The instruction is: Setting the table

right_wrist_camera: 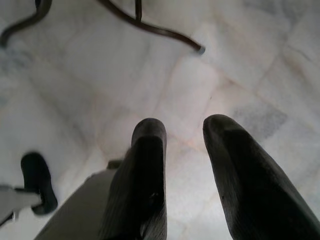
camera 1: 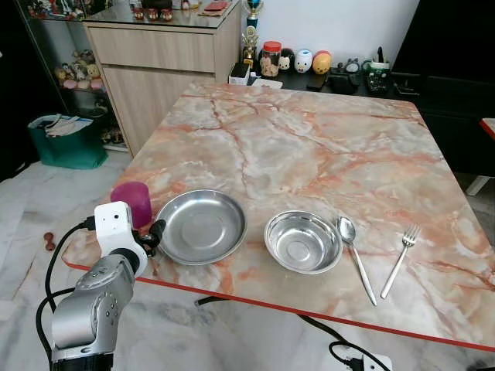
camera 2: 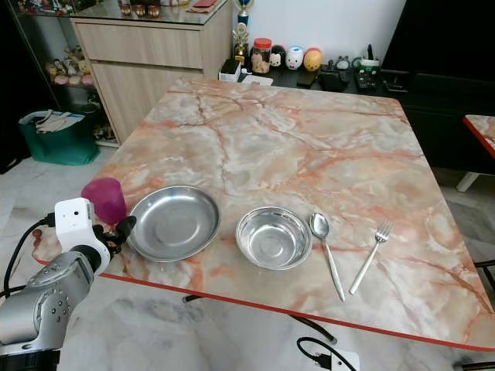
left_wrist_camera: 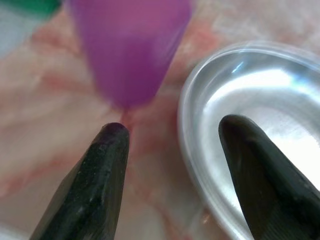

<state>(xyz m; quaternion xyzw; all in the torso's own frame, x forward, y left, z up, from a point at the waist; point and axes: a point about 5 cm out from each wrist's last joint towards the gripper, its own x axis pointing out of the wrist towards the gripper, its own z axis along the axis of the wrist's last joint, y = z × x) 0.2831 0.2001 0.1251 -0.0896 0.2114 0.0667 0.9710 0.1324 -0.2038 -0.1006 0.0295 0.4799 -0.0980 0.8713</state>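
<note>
Purple cup (camera 1: pixel 132 202); silver plate (camera 1: pixel 201 226); pink-veined marble table (camera 1: pixel 309 147).

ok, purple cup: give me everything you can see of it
The purple cup is translucent magenta, plastic by its look, tapering toward the table. It stands on the marble table near the left front corner, beside the steel plate, apart from it. The left hand is open just short of it; nothing grips it. Contents can't be seen.

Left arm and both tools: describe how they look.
The left arm is a silver, rounded metal shell with bolt holes, a white boxy wrist block and black cables looping beside it. The left tool and right tool each have two tapered matte black fingers.
</note>
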